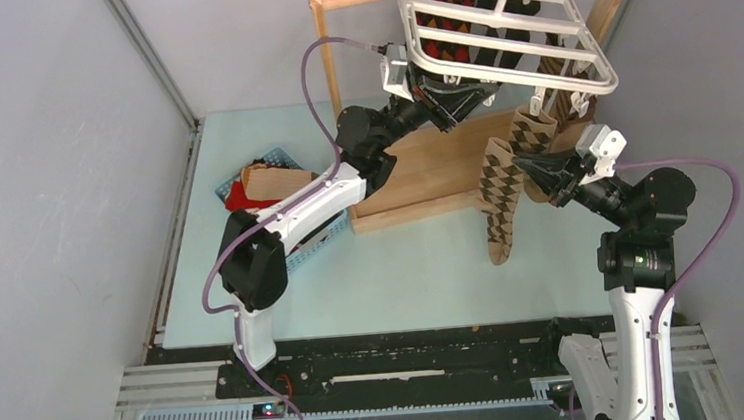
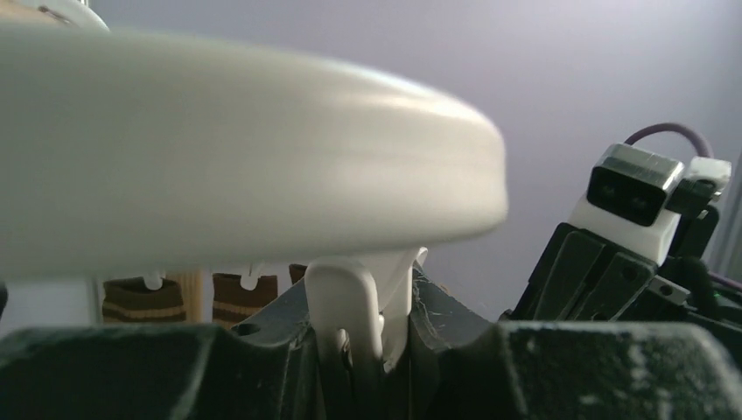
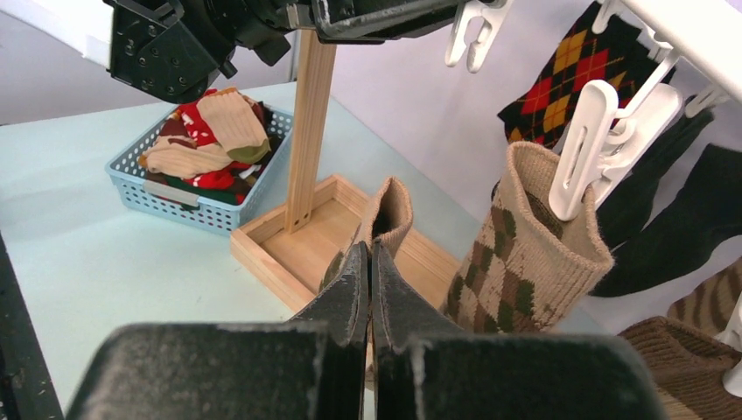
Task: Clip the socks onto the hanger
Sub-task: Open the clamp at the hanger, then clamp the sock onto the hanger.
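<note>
Held argyle sock (image 3: 390,208) looks limp, light; best gripped at cuff. Right gripper (image 3: 368,255) pinches it; left gripper (image 2: 363,306) squeezes a clip (image 2: 344,293) on the hanger (image 1: 508,75) near edge.

Arms (image 1: 303,207) white with black joints — purple cables (image 1: 310,84) (green light (image 1: 641,259), right arm (image 1: 636,330)).

Top view overhead, far — wrist views close (all share hanger (image 2: 219,149))

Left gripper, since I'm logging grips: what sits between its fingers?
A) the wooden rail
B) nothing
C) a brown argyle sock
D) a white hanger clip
D: the left wrist view shows the left gripper closed around a white clip hanging under the hanger.
</note>
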Action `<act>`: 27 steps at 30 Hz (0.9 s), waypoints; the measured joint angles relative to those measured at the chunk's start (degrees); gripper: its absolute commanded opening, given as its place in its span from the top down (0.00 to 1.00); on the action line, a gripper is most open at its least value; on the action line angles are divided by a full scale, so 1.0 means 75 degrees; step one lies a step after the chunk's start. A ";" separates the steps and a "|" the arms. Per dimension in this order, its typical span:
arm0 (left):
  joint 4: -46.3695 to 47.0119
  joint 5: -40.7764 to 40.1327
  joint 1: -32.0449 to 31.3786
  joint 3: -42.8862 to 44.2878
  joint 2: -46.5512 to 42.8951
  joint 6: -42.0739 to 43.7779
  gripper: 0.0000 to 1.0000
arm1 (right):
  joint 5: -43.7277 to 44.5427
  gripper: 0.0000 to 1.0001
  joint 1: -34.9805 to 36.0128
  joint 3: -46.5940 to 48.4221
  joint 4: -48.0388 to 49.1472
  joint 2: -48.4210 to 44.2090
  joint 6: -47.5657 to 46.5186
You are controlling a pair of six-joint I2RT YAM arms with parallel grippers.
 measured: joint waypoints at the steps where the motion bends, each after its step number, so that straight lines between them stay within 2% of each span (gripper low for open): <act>1: -0.0009 0.0003 0.0015 0.0061 0.0000 -0.0154 1.00 | 0.0009 1.00 0.0003 0.0000 0.0067 0.0000 -0.0023; 6: -0.0085 0.0087 0.0032 0.0315 0.0020 -0.0828 1.00 | 0.0085 1.00 0.0102 0.0087 0.0291 0.0038 -0.0119; 11: -0.0187 0.0265 0.0050 0.0469 0.0038 -0.1332 1.00 | 0.0344 1.00 0.0697 0.0560 0.0300 0.0347 -0.0259; 20: -0.0245 0.0527 0.0073 0.0469 0.0076 -0.1612 1.00 | 0.0970 1.00 0.1128 0.1341 0.0335 0.1282 -0.0099; 27: -0.0245 0.0597 0.0079 0.0469 0.0076 -0.1676 1.00 | 0.1259 1.00 0.1332 0.1478 0.0329 0.1553 -0.0093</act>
